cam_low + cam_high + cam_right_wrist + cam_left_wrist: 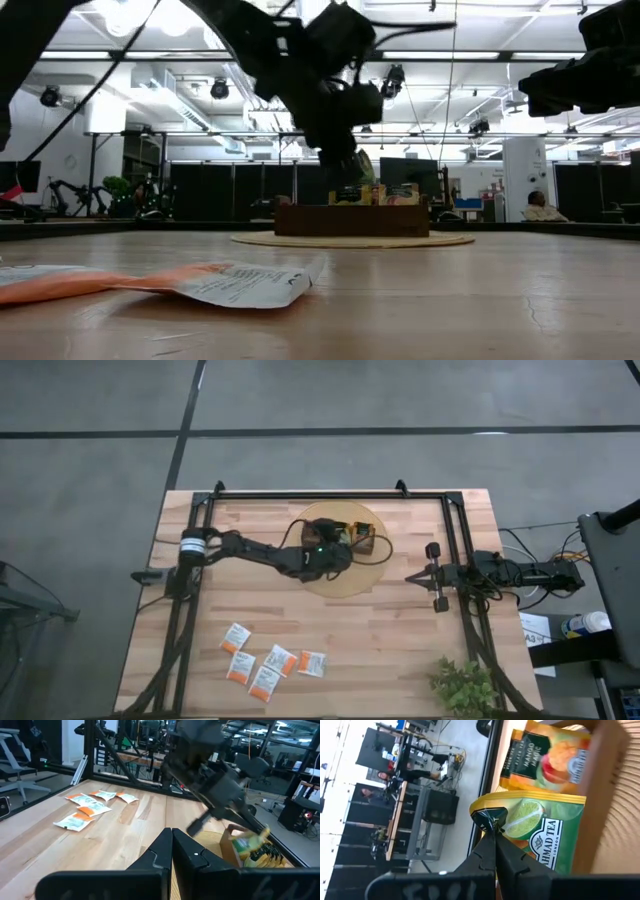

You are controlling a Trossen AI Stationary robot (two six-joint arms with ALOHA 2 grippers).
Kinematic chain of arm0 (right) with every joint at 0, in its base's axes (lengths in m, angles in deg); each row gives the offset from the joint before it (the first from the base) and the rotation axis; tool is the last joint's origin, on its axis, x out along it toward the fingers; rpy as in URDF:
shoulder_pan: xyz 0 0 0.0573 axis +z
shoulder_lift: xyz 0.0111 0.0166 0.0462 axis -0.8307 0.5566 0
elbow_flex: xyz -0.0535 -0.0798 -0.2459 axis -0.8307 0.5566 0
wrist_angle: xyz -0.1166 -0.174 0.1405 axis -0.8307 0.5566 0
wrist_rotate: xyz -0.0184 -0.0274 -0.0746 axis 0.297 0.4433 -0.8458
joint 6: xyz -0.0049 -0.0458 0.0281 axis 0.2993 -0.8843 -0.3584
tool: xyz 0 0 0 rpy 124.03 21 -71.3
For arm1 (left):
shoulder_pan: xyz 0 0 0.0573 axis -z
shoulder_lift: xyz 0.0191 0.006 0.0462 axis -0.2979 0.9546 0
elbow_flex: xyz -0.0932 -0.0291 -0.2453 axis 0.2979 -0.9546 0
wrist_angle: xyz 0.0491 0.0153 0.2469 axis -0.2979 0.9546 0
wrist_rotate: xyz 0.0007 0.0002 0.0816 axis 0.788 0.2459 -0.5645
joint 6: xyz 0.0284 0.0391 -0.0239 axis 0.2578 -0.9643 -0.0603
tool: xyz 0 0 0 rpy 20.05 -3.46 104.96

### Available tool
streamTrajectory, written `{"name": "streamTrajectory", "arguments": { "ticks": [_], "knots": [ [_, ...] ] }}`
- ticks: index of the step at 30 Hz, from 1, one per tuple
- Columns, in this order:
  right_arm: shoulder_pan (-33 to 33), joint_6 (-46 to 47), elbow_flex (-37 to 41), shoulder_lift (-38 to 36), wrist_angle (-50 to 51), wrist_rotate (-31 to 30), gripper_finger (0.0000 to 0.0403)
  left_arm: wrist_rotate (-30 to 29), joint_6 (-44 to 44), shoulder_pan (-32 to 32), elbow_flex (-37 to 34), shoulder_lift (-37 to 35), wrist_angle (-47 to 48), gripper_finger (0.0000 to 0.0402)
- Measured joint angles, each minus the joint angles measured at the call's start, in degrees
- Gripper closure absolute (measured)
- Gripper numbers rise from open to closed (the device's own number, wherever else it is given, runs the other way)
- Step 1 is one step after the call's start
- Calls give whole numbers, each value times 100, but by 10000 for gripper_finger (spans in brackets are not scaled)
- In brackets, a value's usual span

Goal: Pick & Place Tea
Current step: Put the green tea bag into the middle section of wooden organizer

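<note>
Over the wooden tray (362, 540) on the round mat (372, 575), your left gripper (492, 822) has its fingers clamped on the top corner of a green lime tea packet (540, 837), next to a mango one (547, 760) standing in the tray. These look light, thin and floppy, so you probably want to pinch an edge, not the flat face. Five more packets (268, 665) lie loose on the bench (390, 630) near the front. Right gripper (437, 576) waits at the side, fingers together.
</note>
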Motion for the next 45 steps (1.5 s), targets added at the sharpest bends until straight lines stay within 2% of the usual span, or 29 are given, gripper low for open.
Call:
{"name": "streamTrajectory", "arguments": {
  "ticks": [9, 22, 38, 41, 45],
  "knots": [
    [0, 0, 0, 0, 0, 0, 394, -222, -500, -237, 624, 668, -51, 401],
    [2, 0, 0, 0, 2, 0, 394, -258, -546, -328, 235, 637, -232, 402],
    [2, 0, 0, 0, 2, 0, 394, -17, -741, -328, 223, 635, -259, 401],
    [2, 0, 0, 0, 2, 0, 394, 2, -743, -328, 223, 633, -259, 386],
    [2, 0, 0, 0, 0, 0, 394, -34, -738, -328, 223, 633, -259, 343]
  ]
}}
